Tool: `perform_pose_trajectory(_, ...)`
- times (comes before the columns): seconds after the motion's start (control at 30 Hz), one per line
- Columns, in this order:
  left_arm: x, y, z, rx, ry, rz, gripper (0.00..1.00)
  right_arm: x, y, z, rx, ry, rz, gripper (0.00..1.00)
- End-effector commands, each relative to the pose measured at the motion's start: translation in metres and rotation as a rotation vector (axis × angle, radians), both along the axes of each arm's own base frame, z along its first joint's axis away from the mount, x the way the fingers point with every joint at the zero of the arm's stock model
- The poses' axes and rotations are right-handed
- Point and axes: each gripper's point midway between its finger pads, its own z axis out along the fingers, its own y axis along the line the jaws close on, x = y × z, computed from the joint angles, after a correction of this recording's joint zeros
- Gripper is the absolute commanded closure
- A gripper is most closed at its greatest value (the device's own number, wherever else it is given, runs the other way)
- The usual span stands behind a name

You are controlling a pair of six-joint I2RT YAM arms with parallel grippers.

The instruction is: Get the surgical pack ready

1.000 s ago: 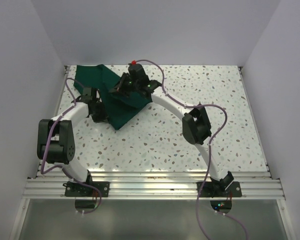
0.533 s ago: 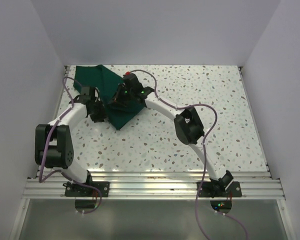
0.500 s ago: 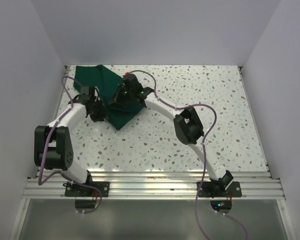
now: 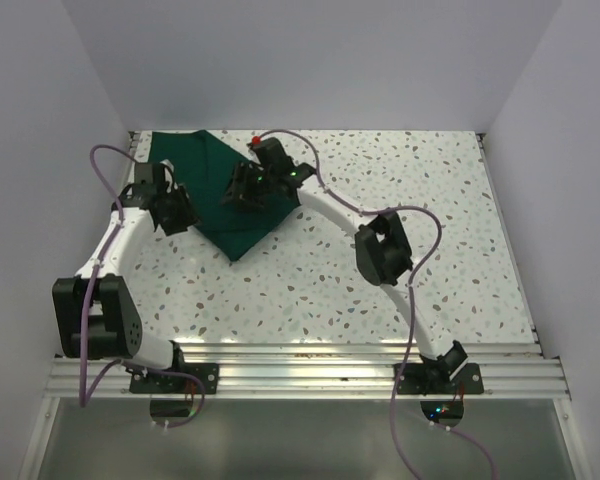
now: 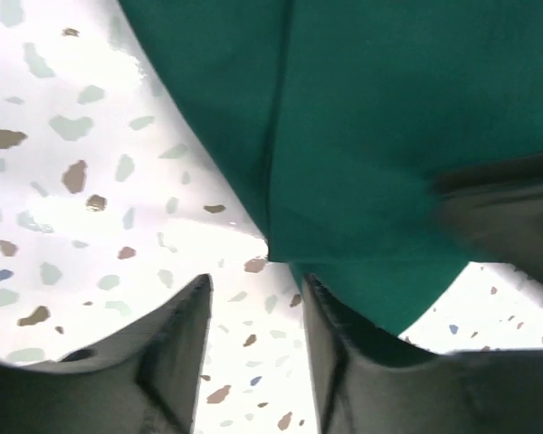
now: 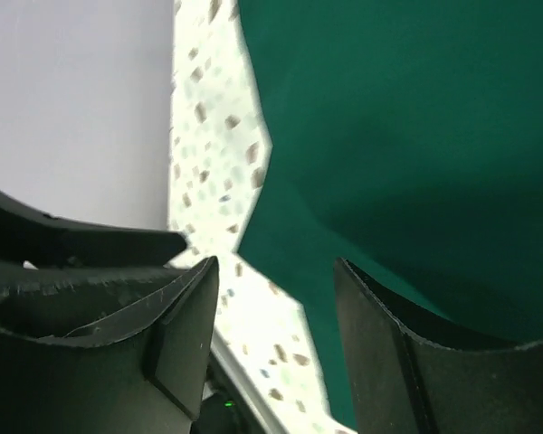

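The surgical pack shows only as a dark green cloth (image 4: pixel 220 215), lying folded on the speckled table at the back left with a corner pointing toward the near side. My left gripper (image 4: pixel 178 214) hovers at the cloth's left edge. In the left wrist view it (image 5: pixel 253 303) is open, with only bare table between its fingers and the cloth (image 5: pixel 389 136) just ahead. My right gripper (image 4: pixel 238 192) is over the cloth's upper middle. The right wrist view shows it (image 6: pixel 276 280) open above the cloth (image 6: pixel 416 117) and holding nothing.
White walls close in the table on the left, back and right. The table's left edge (image 4: pixel 130 170) lies close behind the left gripper. The left arm (image 6: pixel 72 244) shows dark at the left of the right wrist view.
Both grippers were shut a second ago and now stand open, and the cloth is released. The left gripper has drawn back to the left, off the cloth. The right gripper shifted slightly left.
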Motion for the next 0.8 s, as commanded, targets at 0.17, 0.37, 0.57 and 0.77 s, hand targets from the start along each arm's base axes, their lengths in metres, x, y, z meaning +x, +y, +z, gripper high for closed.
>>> perform_pose_trajectory(0.17,-0.001,0.008,-0.012,-0.011,0.034,0.012,0.83,0.130,-0.162,0.065,-0.083,-0.223,-0.261,0.75)
perform_pose_trajectory(0.37,0.002,0.004,-0.038,-0.038,0.098,0.019,0.94,0.163,-0.178,0.036,-0.051,-0.209,-0.264,1.00)
perform_pose_trajectory(0.57,0.003,0.009,-0.057,-0.025,0.161,0.048,0.97,0.167,-0.168,-0.006,-0.003,-0.179,-0.198,1.00)
perform_pose_trajectory(0.77,0.000,0.006,-0.076,-0.048,0.198,0.059,0.99,0.147,-0.144,-0.034,0.049,-0.107,-0.131,1.00)
